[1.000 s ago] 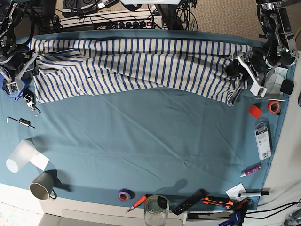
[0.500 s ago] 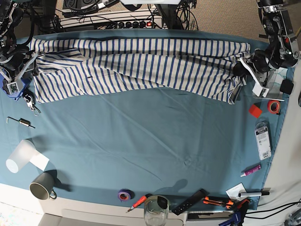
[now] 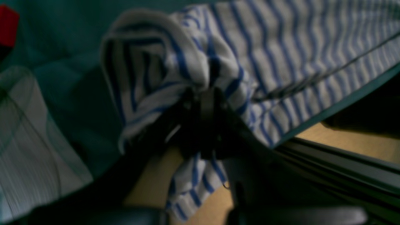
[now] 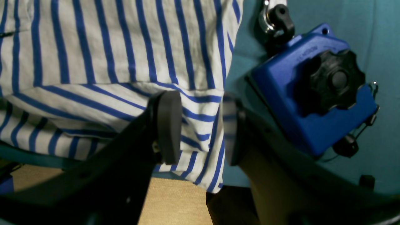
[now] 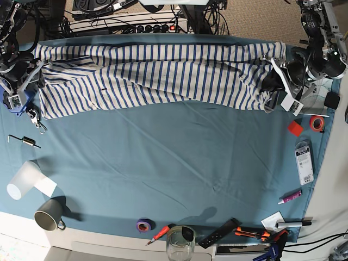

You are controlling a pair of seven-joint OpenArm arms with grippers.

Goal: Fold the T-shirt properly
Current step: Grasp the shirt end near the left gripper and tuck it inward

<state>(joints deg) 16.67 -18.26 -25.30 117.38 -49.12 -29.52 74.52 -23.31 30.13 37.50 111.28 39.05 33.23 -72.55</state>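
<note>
Left gripper point(image 3: 203, 103) closed on T-shirt point(image 5: 163, 76) | hem lifted, bunched

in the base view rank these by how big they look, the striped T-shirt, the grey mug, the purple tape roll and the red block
1. T-shirt, by far the largest.
2. Grey mug.
3 and 4. Purple tape roll and red block: these look about alike, so I would not rank them.

Right claw point(image 4: 200, 128): 2 black arms, grey rounded pads point(image 4: 168, 125); left claw point(image 3: 203, 103) black.
</note>
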